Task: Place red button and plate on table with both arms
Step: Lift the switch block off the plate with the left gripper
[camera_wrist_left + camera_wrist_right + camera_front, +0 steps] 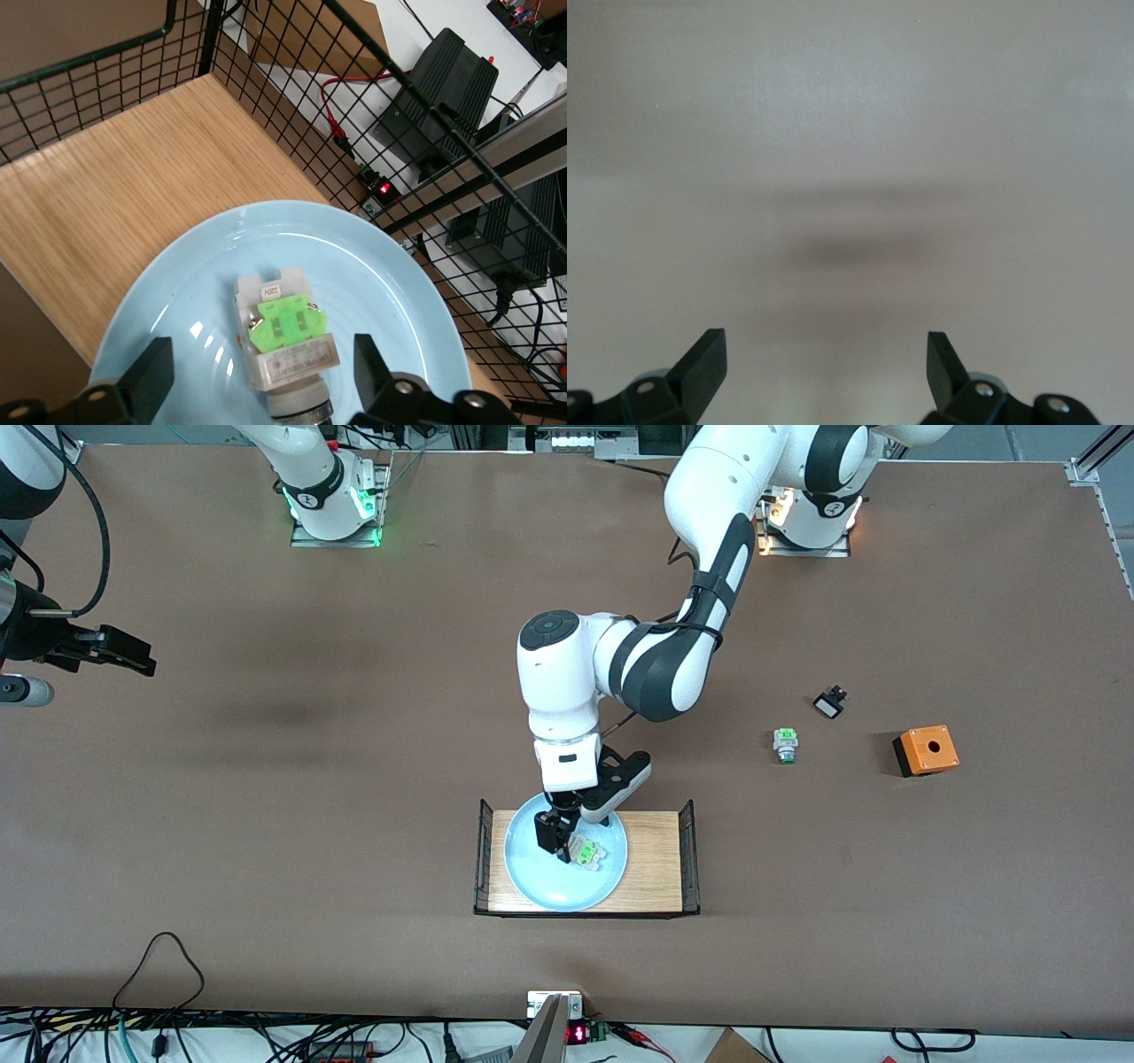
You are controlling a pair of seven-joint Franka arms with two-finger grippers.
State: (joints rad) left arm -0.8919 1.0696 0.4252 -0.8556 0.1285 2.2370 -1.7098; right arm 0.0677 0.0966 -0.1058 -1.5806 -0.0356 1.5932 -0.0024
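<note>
Two arms here, and only one is busy. At the table's edge by the right arm's end, the right tool (133,657) hangs over bare table (266,797) with fingers spread wide, holding nothing, so that arm is waiting. Mid-table near the front edge, the plate (540,881) sits on a small wood rack (656,859). The red button (288,341) lies on the plate, and the left tool (264,376) straddles it, fingers apart with gaps either side, probably so it can pinch the body. Not gripped yet, I'd say.
</note>
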